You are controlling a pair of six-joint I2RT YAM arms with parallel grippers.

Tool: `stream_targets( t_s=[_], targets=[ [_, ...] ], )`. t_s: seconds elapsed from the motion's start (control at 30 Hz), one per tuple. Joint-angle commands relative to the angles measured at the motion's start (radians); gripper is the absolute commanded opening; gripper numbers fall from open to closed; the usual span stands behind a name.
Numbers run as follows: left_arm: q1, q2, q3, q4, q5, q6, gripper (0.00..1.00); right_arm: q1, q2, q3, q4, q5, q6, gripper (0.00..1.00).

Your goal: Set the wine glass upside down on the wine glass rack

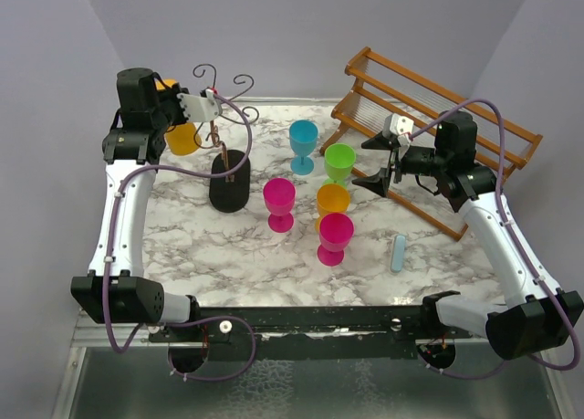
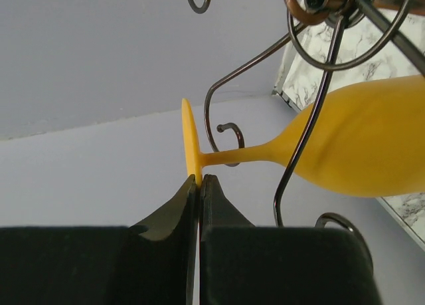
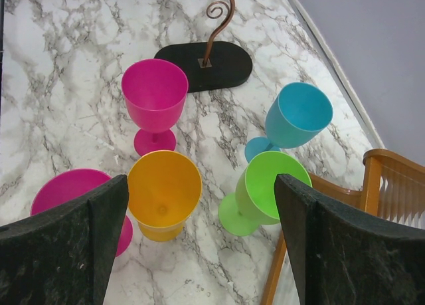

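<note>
Left claw, pressed together, pinches the foot rim of the yellow-orange plastic wine glass, which hangs upside down among the curls of the dark wire rack.

The left arm and the right arm share one build: white, rounded link shells joined by chunky black joint housings, with a black block at each base. A thin purple cable loops loosely along each arm. Each wrist carries a small white mount. The left gripper has matt black, wedge-shaped fingers that taper to thin tips. The right gripper has broad, flat black fingers with a faintly speckled surface.
</note>
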Motion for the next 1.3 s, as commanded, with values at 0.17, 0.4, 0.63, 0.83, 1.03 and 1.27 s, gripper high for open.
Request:
stream_targets(
  t_s=[0.17,0.4,0.63,0.83,1.03,1.27],
  targets=[
    [-0.016,0.018,-0.022,0.107,0.091,-0.007,0.0,-0.001,-0.018,-0.017,0.028,-0.015,-0.006,0.9],
    [-0.022,0.031,-0.028,0.182,0.069,-0.081,0.0,-0.001,-0.014,-0.017,0.029,-0.017,-0.006,0.91],
    [-0.022,0.049,-0.024,0.244,0.012,-0.148,0.0,-0.001,-0.018,-0.017,0.028,-0.018,-0.006,0.91],
    [-0.022,0.062,-0.023,0.279,-0.056,-0.192,0.0,-0.001,-0.022,-0.016,0.026,-0.021,-0.008,0.91],
    [-0.022,0.08,-0.021,0.283,-0.131,-0.203,0.0,-0.001,-0.024,-0.014,0.024,-0.026,-0.008,0.91],
    [-0.02,0.084,-0.046,0.306,-0.171,-0.207,0.01,-0.001,-0.024,-0.015,0.022,-0.028,-0.008,0.91]
  ],
)
